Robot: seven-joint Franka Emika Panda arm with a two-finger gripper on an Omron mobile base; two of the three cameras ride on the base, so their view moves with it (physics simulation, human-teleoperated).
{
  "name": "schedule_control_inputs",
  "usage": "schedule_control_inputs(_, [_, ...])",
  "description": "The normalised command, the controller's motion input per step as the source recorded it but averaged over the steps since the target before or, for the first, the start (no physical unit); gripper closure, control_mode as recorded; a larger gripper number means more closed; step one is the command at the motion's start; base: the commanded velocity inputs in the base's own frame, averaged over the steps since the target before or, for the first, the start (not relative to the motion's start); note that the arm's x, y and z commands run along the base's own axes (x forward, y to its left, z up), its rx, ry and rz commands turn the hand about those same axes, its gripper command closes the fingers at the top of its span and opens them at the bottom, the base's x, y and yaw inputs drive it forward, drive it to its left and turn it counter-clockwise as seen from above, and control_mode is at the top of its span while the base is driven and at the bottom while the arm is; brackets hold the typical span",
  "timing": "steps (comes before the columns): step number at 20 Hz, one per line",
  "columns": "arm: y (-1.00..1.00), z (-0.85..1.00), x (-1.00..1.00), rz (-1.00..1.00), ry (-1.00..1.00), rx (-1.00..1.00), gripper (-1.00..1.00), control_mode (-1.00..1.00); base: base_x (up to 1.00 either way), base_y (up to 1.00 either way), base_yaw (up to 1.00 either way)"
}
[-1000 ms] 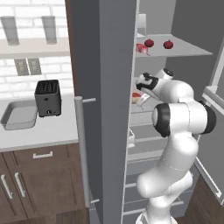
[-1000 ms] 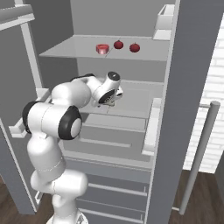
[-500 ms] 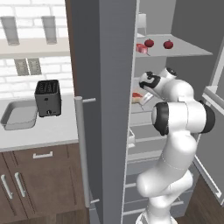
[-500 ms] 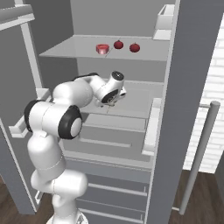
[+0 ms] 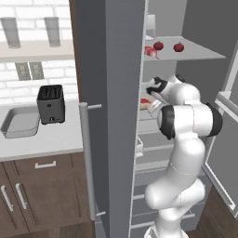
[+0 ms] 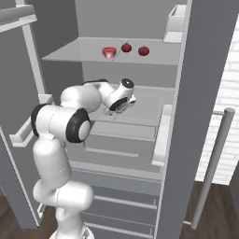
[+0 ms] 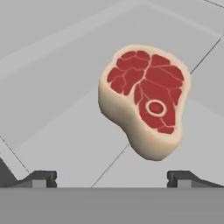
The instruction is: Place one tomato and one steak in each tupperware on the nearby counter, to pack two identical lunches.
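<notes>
The gripper (image 7: pixel 112 177) stands with its jaws spread wide and nothing between them; its two dark fingertips (image 7: pixel 41 178) show far apart at the bottom of the hand view. Just ahead of them one raw steak (image 7: pixel 145 99) lies flat on a pale grey fridge shelf (image 7: pixel 52 109), red meat with a pale fat rim and a small round bone, apart from both tips. In the left base view the same steak (image 5: pixel 145 103) shows as a red patch on the middle shelf, close beside the hand. On the upper shelf (image 6: pixel 74 51) there are three red things: a second steak (image 6: pixel 109 52) and two tomatoes, one tomato (image 6: pixel 126 47) next to it and the other tomato (image 6: pixel 144 50) further right. To the left of the open fridge, the counter (image 5: pixel 51 139) carries one dark toaster (image 5: pixel 50 102) and one grey tray (image 5: pixel 19 122), possibly one of the containers, though it is too coarse to tell. Two grey glasses (image 5: pixel 11 31) stand on the wall shelf above. No brand, label or writing can be read on anything.
</notes>
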Motion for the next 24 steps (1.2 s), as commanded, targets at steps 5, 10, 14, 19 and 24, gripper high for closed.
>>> schedule_control_inputs(5, [0.00, -0.22, 0.48, 0.08, 0.01, 0.00, -1.00, -1.00, 0.00, 0.00, 0.00])
schedule_control_inputs(10, [0.00, -0.01, 0.52, 0.09, 0.04, 0.00, -1.00, -1.00, 0.00, 0.00, 0.00])
schedule_control_inputs(14, [0.00, 0.00, 0.43, 0.09, 0.03, 0.00, -1.00, -1.00, 0.00, 0.00, 0.00])
schedule_control_inputs(19, [0.01, -0.09, 0.38, 0.08, 0.05, 0.00, -1.00, -1.00, 0.00, 0.00, 0.00])
schedule_control_inputs(24, [0.30, -0.27, 0.09, 0.20, 0.00, -0.02, -1.00, -1.00, 0.00, 0.00, 0.00])
